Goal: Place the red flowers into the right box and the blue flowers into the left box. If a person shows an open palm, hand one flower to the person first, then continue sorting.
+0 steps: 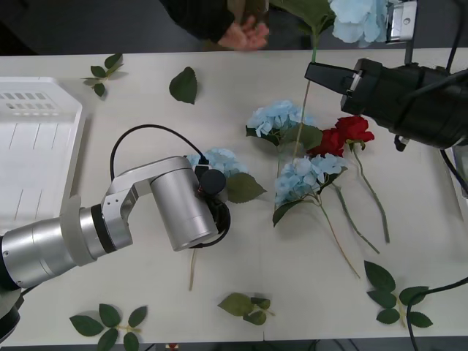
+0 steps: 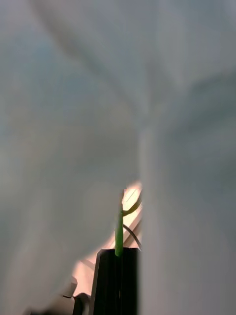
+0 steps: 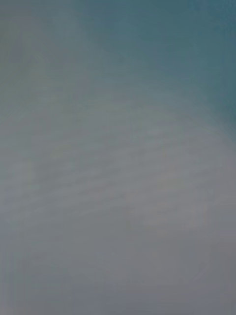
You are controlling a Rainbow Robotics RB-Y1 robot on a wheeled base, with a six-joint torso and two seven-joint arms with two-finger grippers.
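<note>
The right tool (image 1: 313,72), raised at two o'clock, pinches a green stem whose blue flower (image 1: 360,18) head is cut off by the upper edge. At twelve o'clock a person's open palm (image 1: 247,34) shows. The left tool (image 1: 212,191) lies over another blue bloom mid-tabletop (image 1: 146,117); I cannot tell how its fingers stand. Red flowers (image 1: 345,134) lie at three o'clock, the left box (image 1: 36,146) at nine.

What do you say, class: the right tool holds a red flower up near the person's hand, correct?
No: the right tool holds a blue flower, not a red one, up near the person's hand; the front view shows it.
</note>
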